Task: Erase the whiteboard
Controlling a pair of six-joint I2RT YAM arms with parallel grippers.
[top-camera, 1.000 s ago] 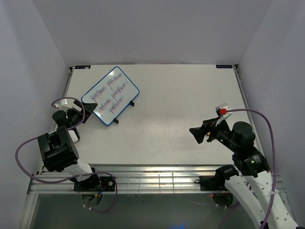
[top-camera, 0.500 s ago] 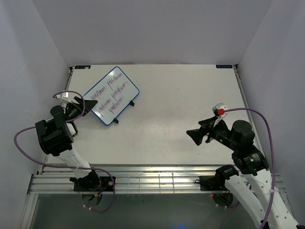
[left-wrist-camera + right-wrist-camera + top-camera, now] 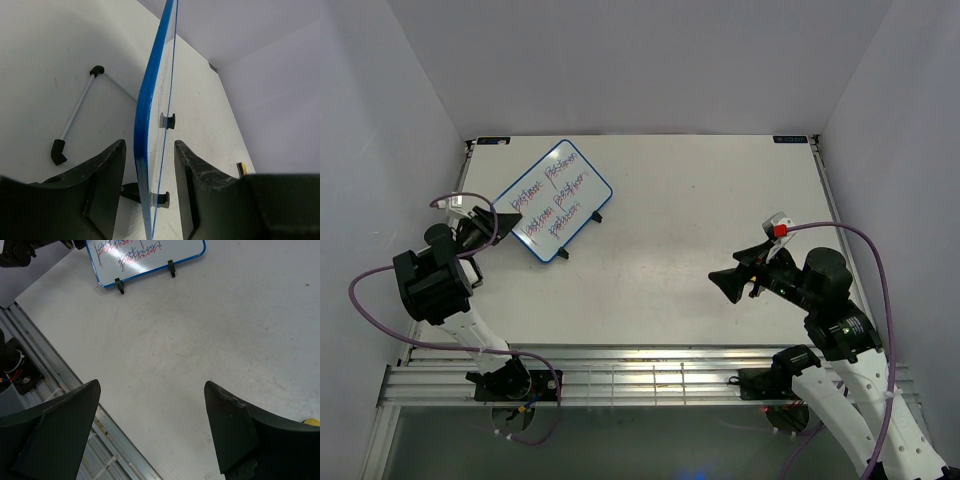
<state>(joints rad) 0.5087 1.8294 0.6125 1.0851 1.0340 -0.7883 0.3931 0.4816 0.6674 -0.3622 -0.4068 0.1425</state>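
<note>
1. None of the erasing is done. The whiteboard (image 3: 552,200) stands propped on its small black feet at the far-left part of the table (image 3: 700,200). Red and blue scribbles cover its face, and no patch looks wiped.
2. The left gripper (image 3: 508,214) is at the board's near-left edge, with its fingers apart on either side of the blue frame. The wrist view shows a gap on each side, so it straddles the frame and does not pinch it.
3. The right gripper (image 3: 723,286) hangs over the near-right part of the table, well apart from the board. Its jaws are spread wide and hold nothing.
4. Neither gripper carries anything to wipe with. A yellow sliver (image 3: 312,422) shows at the corner of the right wrist view (too little of it to name).
5. As I judge it, the whole job remains: steadying the board, picking up a wiper and clearing all the writing.
</note>
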